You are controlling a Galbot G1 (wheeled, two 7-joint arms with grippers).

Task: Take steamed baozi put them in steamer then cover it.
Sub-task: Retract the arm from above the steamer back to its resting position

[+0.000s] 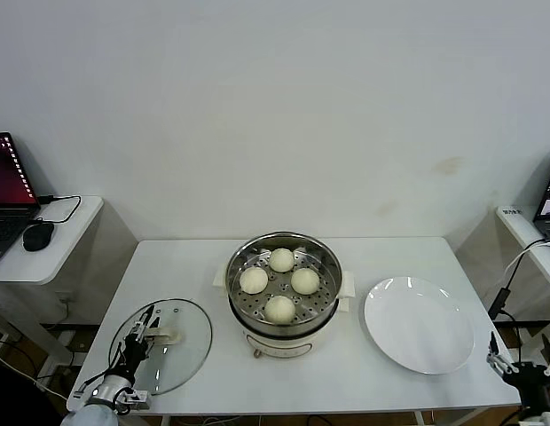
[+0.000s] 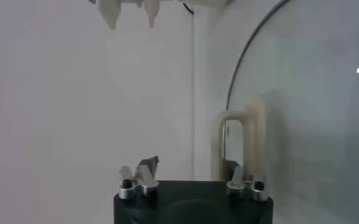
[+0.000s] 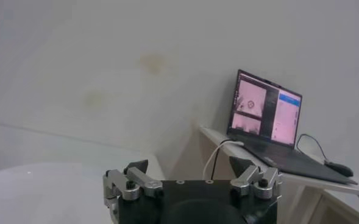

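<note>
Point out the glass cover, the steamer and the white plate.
cover [image 1: 182,342]: head view, on the clear glass right of its handle.
steamer [image 1: 326,306]: head view, on the shiny steel outer wall.
white plate [image 1: 419,324]: head view, on its bare middle.

— What is seen from the left wrist?
— The cover [image 2: 301,115] is seen lying on the white table [image 2: 75,109], its cream-white handle [image 2: 240,143] standing upright.
— And the left gripper [image 2: 191,179]?
— Its fingers are seen apart, one beside the handle.
</note>
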